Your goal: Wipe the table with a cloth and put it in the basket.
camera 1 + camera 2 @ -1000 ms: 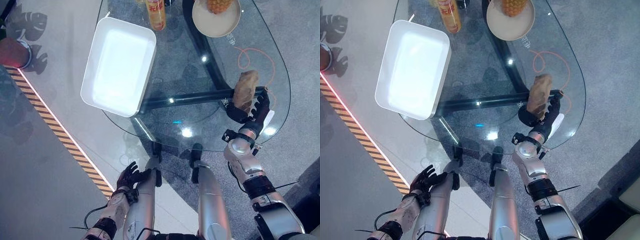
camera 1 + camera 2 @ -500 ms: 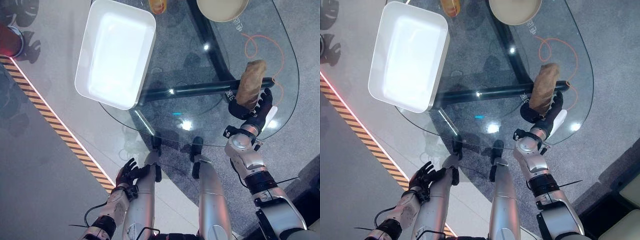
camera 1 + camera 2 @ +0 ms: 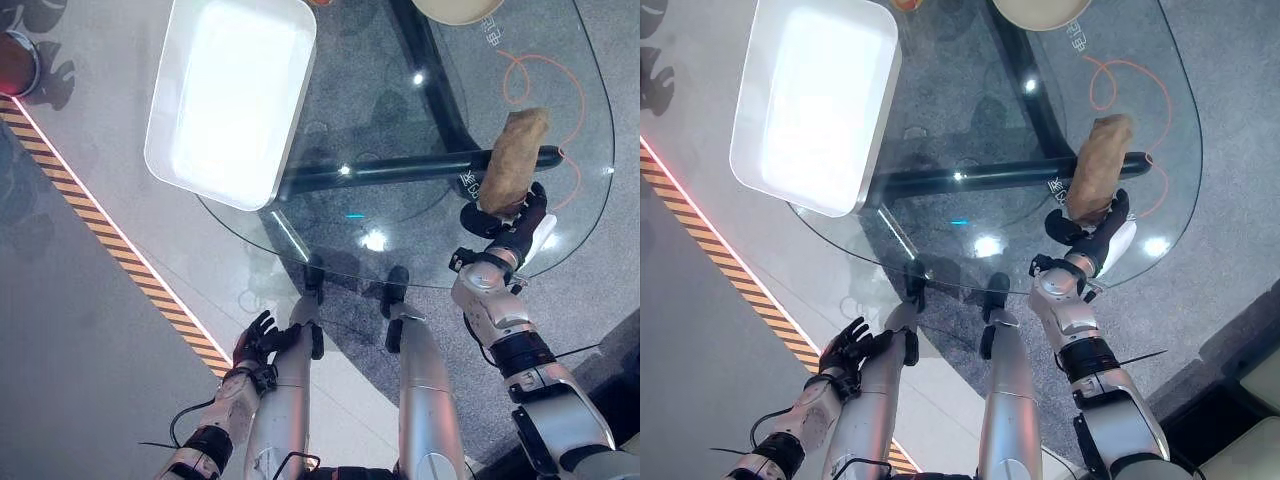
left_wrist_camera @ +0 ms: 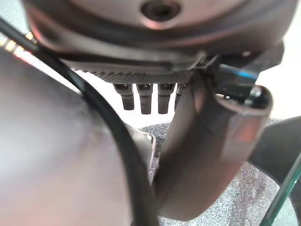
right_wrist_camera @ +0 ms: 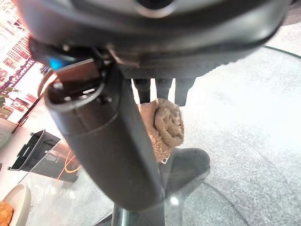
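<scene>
cloth (image 3: 512, 160) between right hand's open fingers, basket (image 3: 232, 98) well apart

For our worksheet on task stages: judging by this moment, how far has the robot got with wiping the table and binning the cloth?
Early to middle stage. Done: the right hand has reached the brown cloth, still open, which lies on the glass table. In hand: the cloth rests on the glass near the table's right edge; how much is wiped cannot be told. Left: carrying the cloth to the white basket on the table's left. The left hand hangs low, open.

Bare glass table (image 3: 400, 150) between basket (image 3: 232, 100) (left) and cloth (image 3: 512, 160).
</scene>
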`<state>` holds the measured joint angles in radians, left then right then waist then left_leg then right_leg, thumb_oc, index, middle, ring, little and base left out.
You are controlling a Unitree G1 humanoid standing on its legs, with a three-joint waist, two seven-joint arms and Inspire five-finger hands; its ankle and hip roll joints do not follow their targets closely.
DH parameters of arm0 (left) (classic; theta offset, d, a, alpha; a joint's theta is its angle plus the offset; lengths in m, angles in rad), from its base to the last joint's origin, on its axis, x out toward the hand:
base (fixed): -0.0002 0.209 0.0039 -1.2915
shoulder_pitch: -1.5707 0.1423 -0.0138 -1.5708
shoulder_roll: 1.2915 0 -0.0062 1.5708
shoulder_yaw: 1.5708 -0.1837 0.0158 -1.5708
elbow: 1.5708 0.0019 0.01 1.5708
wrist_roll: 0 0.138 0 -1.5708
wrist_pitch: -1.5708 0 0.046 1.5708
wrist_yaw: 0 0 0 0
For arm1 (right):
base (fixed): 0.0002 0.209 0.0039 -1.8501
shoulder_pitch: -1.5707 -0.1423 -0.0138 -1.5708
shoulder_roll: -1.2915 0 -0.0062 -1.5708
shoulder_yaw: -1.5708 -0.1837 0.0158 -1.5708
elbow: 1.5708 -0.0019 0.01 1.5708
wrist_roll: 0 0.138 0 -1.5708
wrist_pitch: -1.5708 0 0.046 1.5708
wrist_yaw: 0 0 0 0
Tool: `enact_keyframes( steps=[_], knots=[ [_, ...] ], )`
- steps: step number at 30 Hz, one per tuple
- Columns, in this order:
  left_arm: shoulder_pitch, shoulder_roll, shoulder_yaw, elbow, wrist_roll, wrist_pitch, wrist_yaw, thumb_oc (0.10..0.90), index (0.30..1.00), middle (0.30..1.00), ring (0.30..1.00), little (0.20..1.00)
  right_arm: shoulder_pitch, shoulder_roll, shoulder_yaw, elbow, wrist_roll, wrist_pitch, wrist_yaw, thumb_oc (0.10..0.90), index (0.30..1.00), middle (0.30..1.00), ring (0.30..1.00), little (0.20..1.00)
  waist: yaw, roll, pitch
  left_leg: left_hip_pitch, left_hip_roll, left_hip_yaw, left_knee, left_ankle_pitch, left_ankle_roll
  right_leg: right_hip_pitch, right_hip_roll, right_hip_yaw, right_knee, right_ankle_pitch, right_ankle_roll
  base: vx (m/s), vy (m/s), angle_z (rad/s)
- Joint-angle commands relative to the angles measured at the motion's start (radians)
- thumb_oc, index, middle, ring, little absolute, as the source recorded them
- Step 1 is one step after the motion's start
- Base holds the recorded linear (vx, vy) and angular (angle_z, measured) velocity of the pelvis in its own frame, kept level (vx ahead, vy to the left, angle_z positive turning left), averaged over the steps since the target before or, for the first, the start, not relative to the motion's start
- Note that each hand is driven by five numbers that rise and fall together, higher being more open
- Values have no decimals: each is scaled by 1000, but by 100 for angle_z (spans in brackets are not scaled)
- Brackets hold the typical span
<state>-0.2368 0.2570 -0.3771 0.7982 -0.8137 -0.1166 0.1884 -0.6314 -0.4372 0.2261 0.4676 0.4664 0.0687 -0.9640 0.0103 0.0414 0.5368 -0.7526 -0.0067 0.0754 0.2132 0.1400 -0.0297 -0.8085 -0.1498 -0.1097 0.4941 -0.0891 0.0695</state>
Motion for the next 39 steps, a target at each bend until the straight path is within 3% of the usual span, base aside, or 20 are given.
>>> enact_keyframes(
  steps=[1, 3, 4, 5, 6, 7, 10, 13, 15, 16, 17, 18, 29, 39],
  knots=[
    [50, -12, -24, -36, -20, 1, 22, 800, 900, 900, 900, 900, -21, -106, -2, -40, -10, -22, -64, 800, 900, 900, 900, 900, 1, 18, -17, -54, -62, 33, 197, -188, 13, -7, 49, -56, -170, 145, 5, 5, -12, 4],
    [48, -11, -28, -39, -19, 4, 25, 800, 900, 900, 900, 900, -29, -112, 0, -32, -3, -23, -64, 800, 900, 900, 900, 900, 2, 19, -17, -60, -63, 30, 199, -189, 13, -16, 46, -57, -169, 148, 6, 5, -14, 4],
    [50, -10, -30, -40, -17, 5, 24, 800, 900, 900, 900, 900, -32, -113, 0, -28, -3, -27, -63, 567, 700, 700, 700, 667, 4, 20, -17, -62, -64, 28, 201, -190, 14, -18, 46, -57, -168, 148, 5, 5, -9, 4],
    [50, -10, -30, -40, -17, 5, 24, 800, 900, 900, 900, 900, -32, -113, 0, -28, -3, -27, -63, 545, 681, 681, 681, 645, 4, 20, -17, -62, -64, 27, 202, -190, 14, -18, 46, -57, -168, 148, 5, 10, -4, 4],
    [51, -12, -31, -37, -15, 2, 22, 800, 900, 900, 900, 900, -39, -115, 0, -20, -2, -33, -60, 646, 768, 768, 768, 746, 6, 20, -17, -63, -65, 26, 202, -191, 15, -20, 46, -57, -166, 147, 6, 6, -1, 4],
    [48, -13, -33, -36, -17, 2, 25, 800, 900, 900, 900, 900, -46, -116, 3, -15, 1, -37, -64, 696, 811, 811, 811, 796, 7, 20, -17, -62, -64, 27, 201, -192, 15, -19, 46, -58, -166, 146, 6, 6, -1, 4],
    [43, -12, -33, -31, -17, 3, 24, 800, 900, 900, 900, 900, -61, -125, 0, -8, 9, -44, -63, 630, 754, 754, 754, 730, 7, 19, -17, -63, -64, 26, 201, -192, 15, -19, 47, -58, -166, 146, 6, 0, 0, 0],
    [42, -9, -30, -25, -16, 2, 18, 800, 900, 900, 900, 900, -68, -129, -2, -9, 10, -45, -63, 638, 761, 761, 761, 738, 8, 18, -17, -65, -63, 25, 203, -191, 12, -18, 47, -58, -166, 146, 8, 0, 0, 0],
    [42, -8, -29, -25, -18, 2, 15, 800, 900, 900, 900, 900, -73, -133, -3, -11, 12, -40, -58, 583, 714, 714, 714, 683, 8, 19, -17, -67, -63, 24, 205, -191, 11, -22, 47, -57, -163, 145, 8, 0, 0, 0],
    [41, -8, -27, -25, -18, 3, 13, 800, 900, 900, 900, 900, -76, -134, -3, -9, 13, -36, -53, 440, 592, 592, 592, 540, 9, 19, -17, -69, -62, 24, 207, -192, 11, -24, 47, -57, -162, 145, 8, 0, 0, 0],
    [38, -7, -27, -25, -21, 6, 13, 800, 900, 900, 900, 900, -80, -134, -1, -7, 13, -26, -49, 119, 316, 316, 316, 219, 9, 19, -17, -71, -62, 23, 208, -192, 10, -27, 46, -57, -160, 145, 8, 0, 0, 0],
    [37, -6, -28, -25, -21, 5, 12, 800, 900, 900, 900, 900, -81, -134, 1, -4, 16, -21, -45, 100, 300, 300, 300, 200, 9, 19, -17, -71, -62, 22, 207, -192, 10, -27, 47, -57, -161, 145, 8, 0, 0, 0],
    [29, -13, -36, -14, -24, -1, 13, 800, 900, 900, 900, 900, -113, -138, 26, 54, 46, 11, -16, 100, 300, 300, 300, 200, 17, 22, -17, -74, -65, 19, 204, -191, 11, -30, 46, -62, -161, 144, 7, 0, 0, 0],
    [31, -14, -33, -21, -31, -9, 5, 800, 900, 900, 900, 900, -112, -141, 25, 18, 25, -29, -25, 100, 300, 300, 300, 200, 18, 21, -17, -83, -63, 19, 212, -195, 11, -38, 43, -61, -152, 140, 10, 0, 0, 0]
  ],
)
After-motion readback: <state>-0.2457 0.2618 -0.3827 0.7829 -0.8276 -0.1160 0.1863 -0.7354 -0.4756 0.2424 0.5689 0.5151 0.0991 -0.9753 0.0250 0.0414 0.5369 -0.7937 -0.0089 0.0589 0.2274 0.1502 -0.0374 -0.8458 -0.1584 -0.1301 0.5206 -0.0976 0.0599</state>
